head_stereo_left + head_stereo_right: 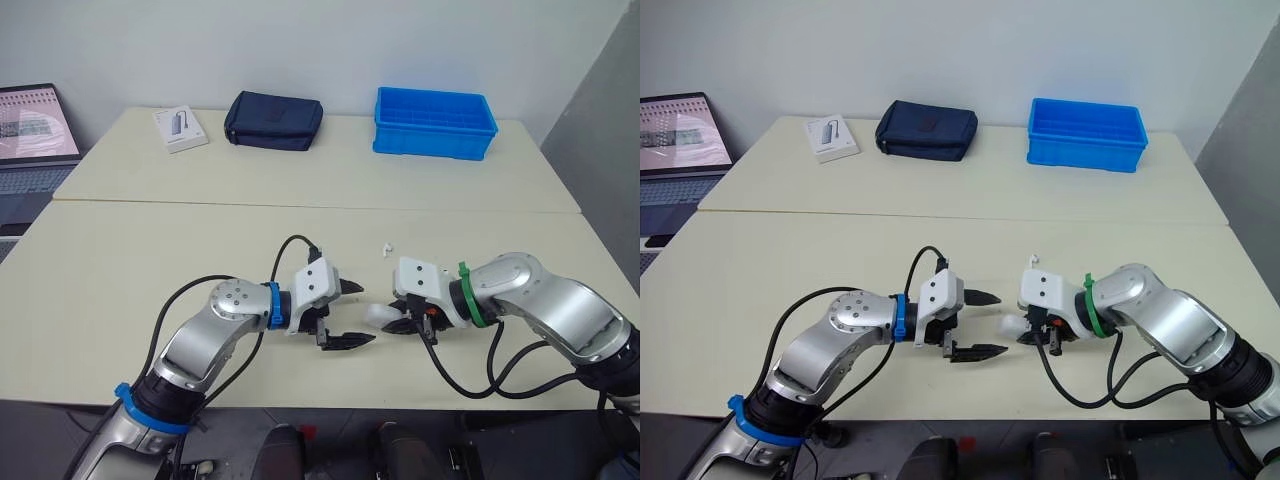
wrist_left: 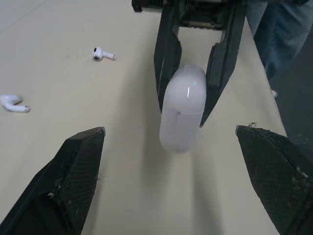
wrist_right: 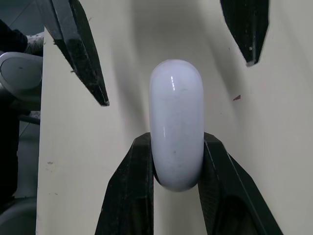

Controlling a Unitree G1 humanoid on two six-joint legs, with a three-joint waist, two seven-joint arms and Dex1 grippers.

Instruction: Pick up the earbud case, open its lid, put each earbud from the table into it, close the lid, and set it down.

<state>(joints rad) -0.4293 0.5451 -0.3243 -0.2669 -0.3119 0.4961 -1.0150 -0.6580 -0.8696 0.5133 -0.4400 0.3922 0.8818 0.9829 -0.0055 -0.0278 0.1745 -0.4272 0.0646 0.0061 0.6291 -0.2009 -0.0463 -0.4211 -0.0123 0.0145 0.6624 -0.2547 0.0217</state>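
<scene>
Near table edge: left gripper (image 1: 365,313), fingers spread wide and empty, facing the right gripper (image 3: 177,139), whose fingers clamp one end of the closed white earbud case (image 3: 176,112) low over the table (image 1: 150,250). Beyond: one earbud (image 2: 103,54) and a second earbud (image 2: 13,103), loose on the table. Risk: the smooth, rounded case, pinched at one end only, may squirt free when the lid is pried.

Finds bare tabletop between the spread fingers of the left gripper (image 2: 168,129). Meets the earbud case (image 3: 176,122) just ahead, clamped in the right gripper (image 3: 176,139). Passes one earbud (image 2: 103,54) and a second earbud (image 2: 13,103) loose to one side; keeps pouch (image 1: 273,120) and blue bin (image 1: 434,122) well apart.
</scene>
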